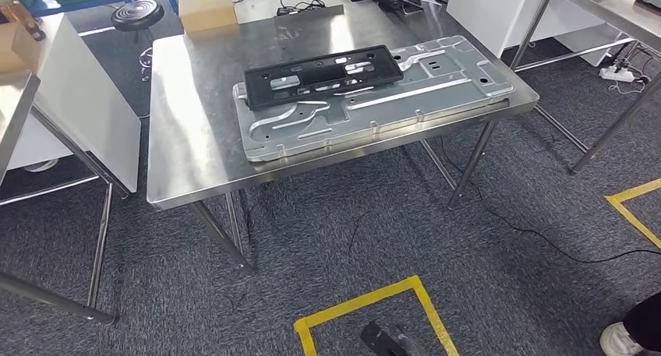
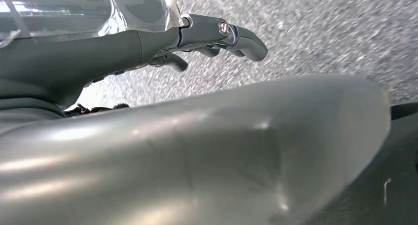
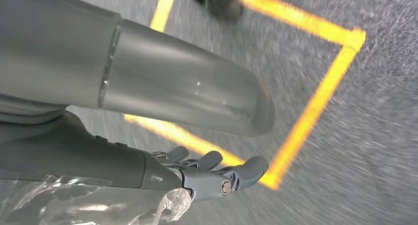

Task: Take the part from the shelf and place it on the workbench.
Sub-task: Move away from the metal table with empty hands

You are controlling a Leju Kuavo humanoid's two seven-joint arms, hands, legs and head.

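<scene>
Black part (image 1: 323, 74) on silver plate (image 1: 374, 107), steel workbench (image 1: 195, 138); yellow tape (image 1: 374, 301) on grey carpet (image 1: 507, 278).

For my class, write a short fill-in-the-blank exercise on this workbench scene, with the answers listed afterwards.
1. The black part lies on top of the ____ metal panel.
2. The panel rests on a steel ____.
3. On the carpet, ____ tape marks a square.
4. The left hand hangs over grey ____.

Answers: silver; workbench; yellow; carpet

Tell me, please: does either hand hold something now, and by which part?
Nothing is held. The left hand and right hand hang over the carpet, fingers holding nothing. The black part lies on the workbench.
</scene>
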